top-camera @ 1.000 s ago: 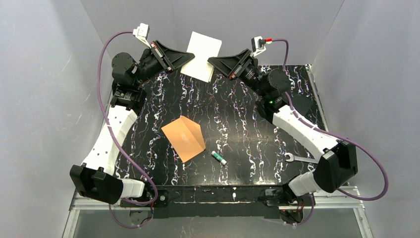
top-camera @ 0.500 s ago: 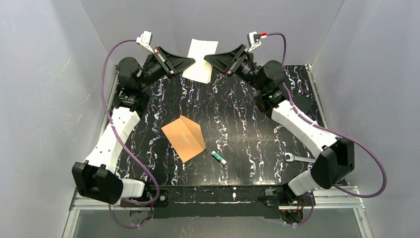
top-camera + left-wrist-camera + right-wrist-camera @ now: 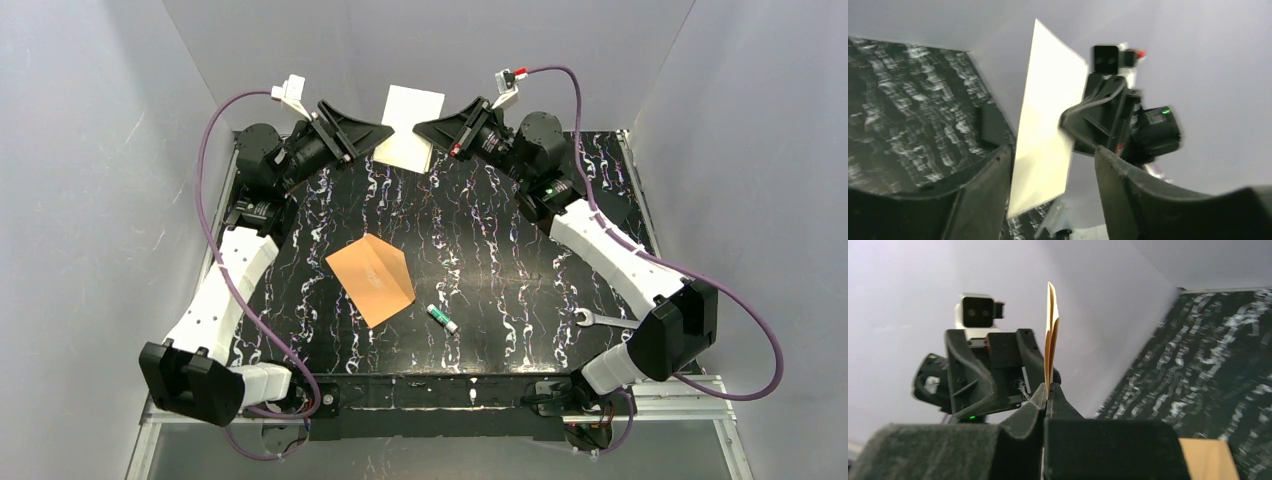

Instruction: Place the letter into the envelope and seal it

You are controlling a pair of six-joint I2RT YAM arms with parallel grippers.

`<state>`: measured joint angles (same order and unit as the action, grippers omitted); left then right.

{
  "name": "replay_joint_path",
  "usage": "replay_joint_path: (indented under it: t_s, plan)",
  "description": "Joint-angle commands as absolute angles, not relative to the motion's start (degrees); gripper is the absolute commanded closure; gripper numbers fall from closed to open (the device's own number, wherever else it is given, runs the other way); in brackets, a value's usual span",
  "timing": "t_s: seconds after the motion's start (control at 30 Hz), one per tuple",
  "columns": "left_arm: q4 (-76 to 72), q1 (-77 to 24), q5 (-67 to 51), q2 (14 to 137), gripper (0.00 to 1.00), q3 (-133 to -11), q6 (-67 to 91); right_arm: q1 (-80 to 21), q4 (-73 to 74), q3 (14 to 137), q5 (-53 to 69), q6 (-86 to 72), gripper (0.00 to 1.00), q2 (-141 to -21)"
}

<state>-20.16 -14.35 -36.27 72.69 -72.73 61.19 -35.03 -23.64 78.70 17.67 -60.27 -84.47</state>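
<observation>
The letter (image 3: 410, 115) is a pale sheet held upright in the air at the back of the table. My right gripper (image 3: 420, 129) is shut on its right edge. In the right wrist view the letter (image 3: 1051, 330) stands edge-on, rising from the pinched fingertips of my right gripper (image 3: 1047, 391). My left gripper (image 3: 387, 130) is open around the sheet's left side. In the left wrist view the letter (image 3: 1048, 115) sits between the spread fingers (image 3: 985, 192), close to the left one. The orange-brown envelope (image 3: 372, 280) lies flat mid-table, flap folded out, away from both grippers.
A small green-capped tube (image 3: 442, 319) lies just right of the envelope. A wrench (image 3: 604, 320) rests near the right arm's base. Grey enclosure walls (image 3: 110, 200) stand close behind and beside the black marbled table (image 3: 480, 250).
My left gripper has opened and let go of the letter, while my right gripper has shut on its other edge. The sheet stays up at the back.
</observation>
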Motion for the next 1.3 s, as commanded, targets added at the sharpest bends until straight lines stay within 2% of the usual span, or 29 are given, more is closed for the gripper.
replay_joint_path:
  t_s: [0.0,0.03,0.1,0.23,0.4,0.6,0.67,0.83,0.93,1.13,1.27]
  plan:
    - [5.2,-13.9,-28.1,68.1,0.33,-72.2,45.7,-34.4,-6.8,81.7,13.5,-46.9,0.99,-83.9]
    - [17.5,-13.9,-25.0,68.4,0.31,-73.3,39.2,-34.4,-4.3,81.4,13.3,-44.6,0.99,-84.6]
    - [31.7,-13.9,-18.4,69.0,0.30,-73.3,34.0,-34.4,0.4,81.4,14.7,-40.4,0.99,-86.6]
    - [44.7,-13.9,-8.7,68.4,0.28,-66.4,32.6,-36.1,4.7,80.6,18.7,-35.0,0.99,-90.8]
    - [45.2,-13.8,-9.0,68.1,0.30,-55.9,38.5,-40.3,4.8,79.6,23.7,-32.5,0.99,-97.8]
    - [42.1,-13.7,-8.9,73.9,0.44,-49.9,42.5,-43.0,3.7,79.2,19.9,-28.0,0.99,-104.5]
    - [40.1,-13.6,-8.7,75.8,0.46,-48.8,43.0,-43.0,2.3,78.9,17.6,-25.9,0.99,-105.6]
    - [34.0,-13.3,-10.6,82.3,0.47,-47.7,44.8,-43.0,-1.5,77.9,15.4,-20.3,0.99,-109.0]
    - [34.4,-13.1,-8.7,86.8,0.55,-49.4,43.8,-42.9,-3.1,76.9,15.7,-17.9,0.99,-110.3]
    - [35.1,-12.8,-6.9,90.8,0.59,-51.6,43.9,-42.9,-9.0,72.1,15.8,-16.4,0.99,-111.1]
    - [34.7,-12.8,-7.6,92.8,0.68,-51.2,45.3,-43.0,-12.2,71.0,15.7,-16.9,0.99,-111.8]
